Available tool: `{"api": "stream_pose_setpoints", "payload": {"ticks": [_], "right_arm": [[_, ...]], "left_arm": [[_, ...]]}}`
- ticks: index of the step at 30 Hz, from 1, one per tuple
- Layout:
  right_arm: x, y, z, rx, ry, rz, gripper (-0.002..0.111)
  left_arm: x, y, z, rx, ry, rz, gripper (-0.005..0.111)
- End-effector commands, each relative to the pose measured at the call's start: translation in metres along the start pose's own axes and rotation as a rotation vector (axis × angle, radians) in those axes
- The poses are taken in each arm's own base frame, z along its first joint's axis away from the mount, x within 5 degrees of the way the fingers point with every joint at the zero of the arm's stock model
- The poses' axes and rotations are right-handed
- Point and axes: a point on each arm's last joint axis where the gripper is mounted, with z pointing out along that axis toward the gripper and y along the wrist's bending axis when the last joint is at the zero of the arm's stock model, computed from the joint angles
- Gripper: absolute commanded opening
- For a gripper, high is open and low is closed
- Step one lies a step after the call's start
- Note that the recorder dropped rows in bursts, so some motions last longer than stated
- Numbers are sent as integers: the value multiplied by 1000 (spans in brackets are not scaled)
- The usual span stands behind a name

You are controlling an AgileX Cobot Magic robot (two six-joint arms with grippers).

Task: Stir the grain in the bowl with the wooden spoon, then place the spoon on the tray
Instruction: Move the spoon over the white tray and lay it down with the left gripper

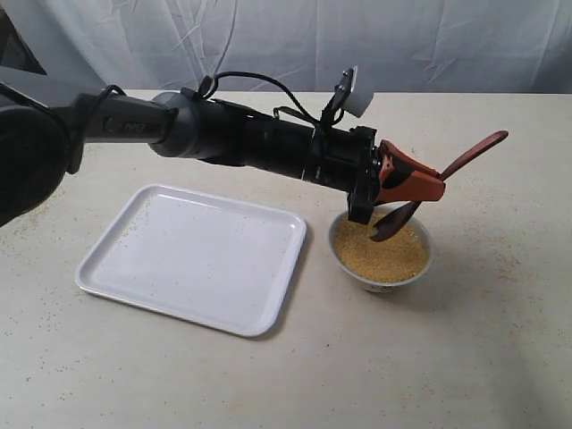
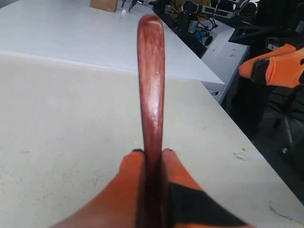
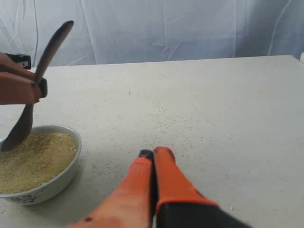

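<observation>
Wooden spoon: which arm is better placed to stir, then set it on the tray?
Left. The left gripper has its jaws shut on the wooden spoon at the grain, and the tray lies on its side. The right gripper is shut, holding nothing.

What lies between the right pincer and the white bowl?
Only bare, grain-flecked beige tabletop, per the right wrist view, separates the orange right pincer from the small round white bowl.

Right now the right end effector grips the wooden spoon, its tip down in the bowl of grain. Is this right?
No. The left end effector grips the wooden spoon, as the exterior view shows; the right end effector is shut and holds nothing. The tip is above the bowl of grain.
</observation>
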Motion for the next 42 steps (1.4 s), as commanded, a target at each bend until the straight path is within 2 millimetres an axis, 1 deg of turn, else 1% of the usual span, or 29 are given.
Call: {"api": "stream_pose_setpoints", "payload": {"ticks": [1, 2, 4, 6, 8, 10, 13, 15, 16, 18, 20, 22, 23, 25, 26, 27, 28, 29, 30, 33, 35, 37, 40, 42], "right_arm": [[0, 0, 0, -4, -11, -3, -1], [0, 0, 0, -4, -11, -3, -1], [0, 0, 0, -4, -11, -3, -1], [0, 0, 0, -4, -9, -3, -1], [0, 0, 0, -4, -9, -3, -1], [0, 0, 0, -4, -9, -3, -1], [0, 0, 0, -4, -9, -3, -1], [0, 0, 0, -4, -9, -3, -1], [0, 0, 0, -4, -9, -3, -1], [0, 0, 0, -4, -9, -3, -1], [0, 0, 0, -4, -9, -3, -1], [0, 0, 0, -3, -9, -5, -1], [0, 0, 0, -3, -9, -6, -1], [0, 0, 0, -3, -9, -6, -1], [0, 0, 0, -3, -9, -6, -1], [0, 0, 0, -3, -9, -6, -1], [0, 0, 0, -3, -9, -6, -1], [0, 0, 0, -3, -9, -6, -1], [0, 0, 0, -3, -9, -6, -1], [0, 0, 0, -3, -9, -6, -1], [0, 0, 0, -3, -9, -6, -1], [0, 0, 0, -3, -9, -6, -1], [0, 0, 0, -3, -9, -6, -1], [0, 0, 0, -3, -9, -6, -1]], "left_arm": [[-4, -4, 4, 16, -20, 18, 0], [-4, -4, 4, 16, -20, -4, 0], [-6, -5, 4, 15, -21, 36, 0], [-5, -5, 4, 16, -20, -4, 0], [-7, -5, 4, 16, -22, 13, 0], [-16, -8, 2, 16, -30, 28, 0], [-37, -12, -5, 5, -50, 56, 0], [-56, -14, -17, -14, -70, 43, 0], [-72, -18, -34, -24, -34, 59, 0], [-80, -24, -49, -19, 80, 90, 0], [-84, -30, -68, -27, 231, 91, 0], [-81, -35, -81, -39, 391, 74, 0], [-77, -39, -87, -46, 477, 58, 0], [-67, -36, -98, -156, 637, 37, 0], [-53, -31, -107, -251, 757, 26, 0], [-45, -29, -110, -281, 798, 27, 0], [-26, -28, -114, -320, 856, 32, 0], [-18, -27, -117, -345, 881, 40, 0], [-5, -27, -120, -376, 913, 46, 0], [15, -26, -125, -461, 936, 56, 0], [39, -26, -128, -478, 991, 54, 0], [54, -24, -129, -471, 1024, 47, 0], [67, -22, -129, -445, 1052, 28, 0], [70, -22, -129, -439, 1060, 28, 0]]}}
